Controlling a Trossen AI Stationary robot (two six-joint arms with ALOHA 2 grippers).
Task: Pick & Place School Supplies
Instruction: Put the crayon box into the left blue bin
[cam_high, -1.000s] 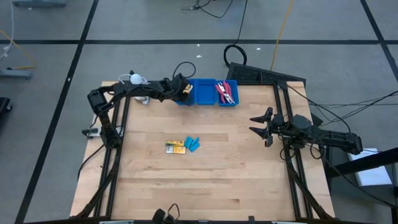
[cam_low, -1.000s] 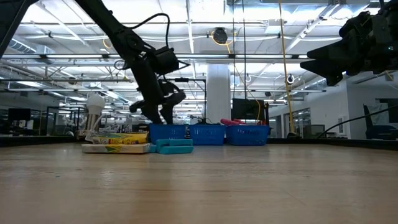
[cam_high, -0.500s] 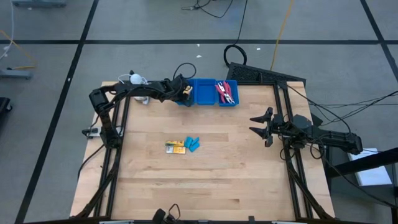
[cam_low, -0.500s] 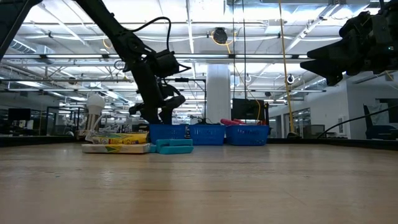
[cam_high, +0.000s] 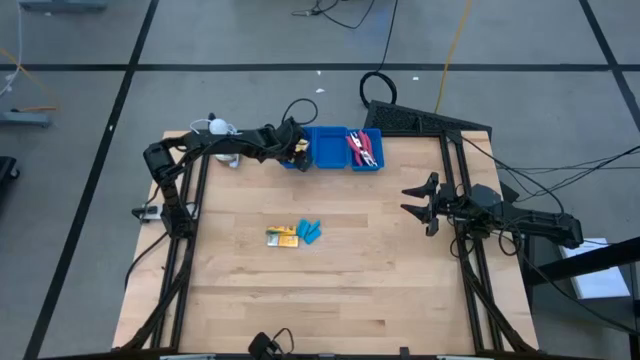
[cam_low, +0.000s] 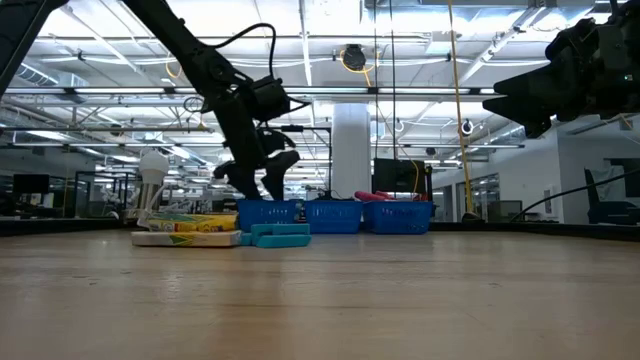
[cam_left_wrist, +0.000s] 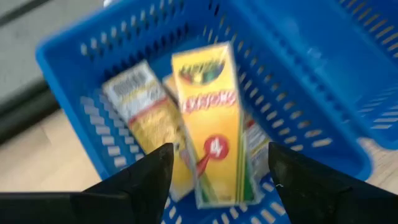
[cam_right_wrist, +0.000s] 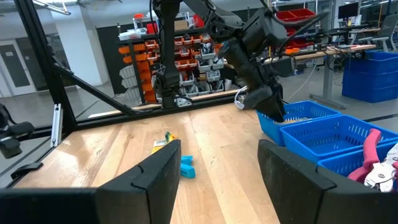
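My left gripper (cam_high: 297, 148) (cam_low: 260, 175) hangs open over the left compartment of the blue tray (cam_high: 332, 135) at the table's far edge. In the left wrist view its fingers (cam_left_wrist: 140, 177) stand on either side of a yellow crayon packet (cam_left_wrist: 211, 124) that lies in the compartment on other packets (cam_left_wrist: 140, 106). I see no touch. Red-handled pliers (cam_high: 362, 150) lie in the right compartment. Mid-table, a yellow packet (cam_high: 282, 235) and light-blue pieces (cam_high: 311, 231) lie flat. My right gripper (cam_high: 412, 198) (cam_right_wrist: 217, 162) waits open above the table's right side.
A white round object with a cable (cam_high: 215, 127) sits at the far left corner, beside the left arm. The tray's middle compartment (cam_high: 328, 150) shows only its blue floor. Bare wood lies along the near half of the table (cam_high: 330, 300).
My left gripper has stayed over the tray's left compartment, with only a slight shift of its fingers in the low view. The packet and blue pieces mid-table have not moved.
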